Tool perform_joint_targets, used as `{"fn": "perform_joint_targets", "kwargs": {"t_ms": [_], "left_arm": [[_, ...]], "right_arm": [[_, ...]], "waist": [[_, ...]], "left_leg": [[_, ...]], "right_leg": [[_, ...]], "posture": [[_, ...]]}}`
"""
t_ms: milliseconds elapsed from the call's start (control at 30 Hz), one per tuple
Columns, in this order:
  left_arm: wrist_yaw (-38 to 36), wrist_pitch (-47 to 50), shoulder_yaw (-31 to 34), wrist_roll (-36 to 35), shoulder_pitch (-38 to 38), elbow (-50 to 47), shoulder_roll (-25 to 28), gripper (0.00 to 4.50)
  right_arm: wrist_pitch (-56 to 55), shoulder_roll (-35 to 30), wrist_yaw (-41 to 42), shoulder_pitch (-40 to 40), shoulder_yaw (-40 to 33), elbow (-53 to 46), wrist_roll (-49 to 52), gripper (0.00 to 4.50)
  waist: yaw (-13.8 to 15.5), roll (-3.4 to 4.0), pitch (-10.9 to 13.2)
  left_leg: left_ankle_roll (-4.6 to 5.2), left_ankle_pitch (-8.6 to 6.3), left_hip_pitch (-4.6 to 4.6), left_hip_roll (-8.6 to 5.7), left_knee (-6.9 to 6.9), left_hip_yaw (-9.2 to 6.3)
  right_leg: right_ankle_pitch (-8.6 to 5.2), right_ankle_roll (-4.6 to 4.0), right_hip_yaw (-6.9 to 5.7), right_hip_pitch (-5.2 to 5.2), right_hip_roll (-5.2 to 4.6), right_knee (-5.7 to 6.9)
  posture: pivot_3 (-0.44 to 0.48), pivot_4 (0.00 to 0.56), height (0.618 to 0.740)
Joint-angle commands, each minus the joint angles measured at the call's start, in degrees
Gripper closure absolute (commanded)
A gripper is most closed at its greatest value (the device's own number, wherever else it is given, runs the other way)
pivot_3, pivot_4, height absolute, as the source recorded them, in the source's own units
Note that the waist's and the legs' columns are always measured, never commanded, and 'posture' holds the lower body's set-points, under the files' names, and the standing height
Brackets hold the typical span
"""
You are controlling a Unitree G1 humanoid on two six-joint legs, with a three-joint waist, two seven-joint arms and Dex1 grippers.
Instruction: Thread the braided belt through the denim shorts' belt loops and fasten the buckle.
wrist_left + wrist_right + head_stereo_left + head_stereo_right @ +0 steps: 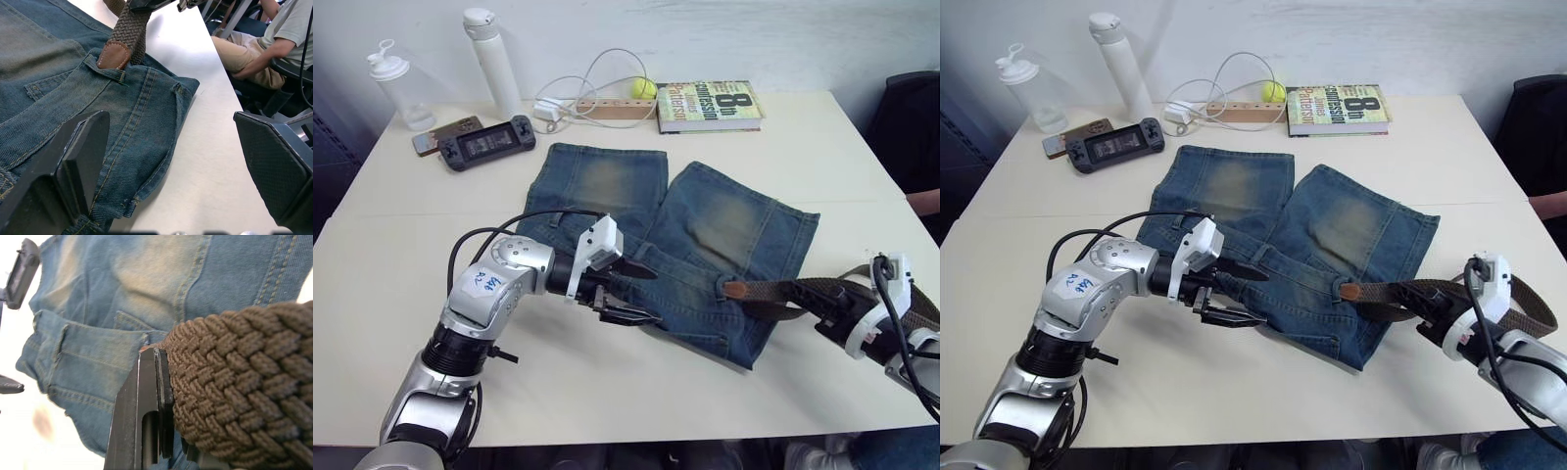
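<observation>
Head view: faded blue denim shorts [675, 255] lay flat on the white table [636, 392]; left gripper [628, 292] spread wide over the waistband. Left wrist view: tan leather tip of the dark-brown braided belt [124, 34] touched a belt loop [105, 68]. Right wrist view: right gripper [168, 431] clamped the belt.

Bare table [607, 382] lies open in front of the denim shorts [705, 245], while the far edge is crowded (bottles [494, 59], game console [487, 143], book [709, 105]).
</observation>
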Motion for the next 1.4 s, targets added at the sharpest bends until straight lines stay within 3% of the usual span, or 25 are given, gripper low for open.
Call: {"fn": "perform_joint_targets", "kwargs": {"t_ms": [33,633,833,1167,1400], "left_arm": [[1.04,-0.23,0.63,-1.49,0.66,-2.68,0.16,0.08],[3.53,-1.49,-0.77,-1.49,2.22,-2.56,-0.72,0.08],[4.66,-1.74,-1.53,-1.31,2.09,-2.29,-1.83,0.08],[4.65,-1.79,-1.01,-1.31,1.87,-2.13,-0.47,0.08],[5.25,-1.31,-1.39,-1.28,1.28,-2.58,-0.56,0.08]], "right_arm": [[-1.03,1.08,-1.49,-3.38,1.96,0.40,-1.76,4.50],[-1.25,0.84,-6.81,3.33,-3.41,-4.04,1.28,4.50],[-3.08,3.55,-8.86,-1.59,2.11,-6.49,2.30,4.50],[-4.90,8.16,-10.11,-2.41,7.74,-7.70,0.08,4.50],[-7.11,18.79,-7.99,-7.95,16.15,-3.94,-9.34,4.50]], "waist": [[-0.01,0.00,0.00],[0.02,0.00,0.00],[-0.01,0.00,-0.01],[-0.10,0.00,-0.01],[-0.67,0.01,-0.02]], "left_leg": [[0.00,0.00,0.00,0.00,0.00,0.00],[-0.01,0.00,0.00,0.01,-0.04,-0.01],[-0.01,0.00,0.00,0.01,-0.01,-0.02],[-0.01,0.00,0.00,0.01,-0.04,-0.02],[-0.04,0.02,0.02,0.02,-0.12,-0.02]], "right_leg": [[0.00,0.00,0.00,0.00,0.00,0.00],[0.00,0.00,-0.01,-0.01,0.01,0.01],[0.00,0.00,-0.01,0.00,0.01,0.01],[0.00,-0.01,0.00,-0.03,0.02,0.02],[-0.01,-0.02,0.01,-0.07,0.04,0.04]], "posture": [[0.000,0.150,0.740],[0.000,0.150,0.740],[0.000,0.150,0.740],[0.000,0.150,0.740],[0.000,0.150,0.740]]}}
